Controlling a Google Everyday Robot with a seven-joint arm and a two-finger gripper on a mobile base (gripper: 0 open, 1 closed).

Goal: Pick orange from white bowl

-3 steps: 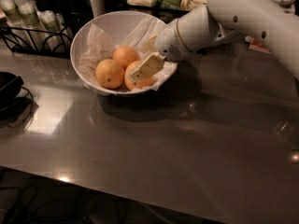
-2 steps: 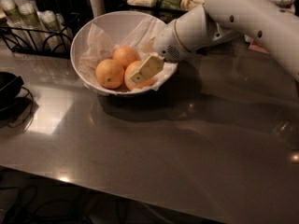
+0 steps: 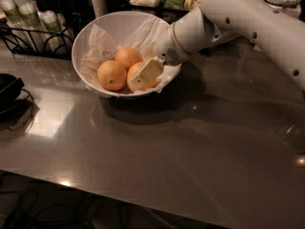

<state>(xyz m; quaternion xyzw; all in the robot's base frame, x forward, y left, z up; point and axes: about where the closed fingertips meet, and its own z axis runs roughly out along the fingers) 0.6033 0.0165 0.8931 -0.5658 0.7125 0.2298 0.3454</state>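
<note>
Sitting rightmost of three fruits, the orange (image 3: 135, 70) lay in the near-right part of the white bowl (image 3: 120, 24), on crinkled paper (image 3: 99, 43). It was just beside the left orange (image 3: 111, 75) and the far orange (image 3: 128, 57). The gripper (image 3: 145, 74) slanted down into the bowl from the far right, its pale flat tip lying across the near face of that fruit. The target therefore sat directly behind it, not off to either side. Whether the gripper had closed on it could not be told, as the back was hidden. Being round, the fruit offered no preferred axis. The arm (image 3: 248, 18) came in over the right rim, so a lift would probably have to clear that edge above the bench (image 3: 190, 151).
</note>
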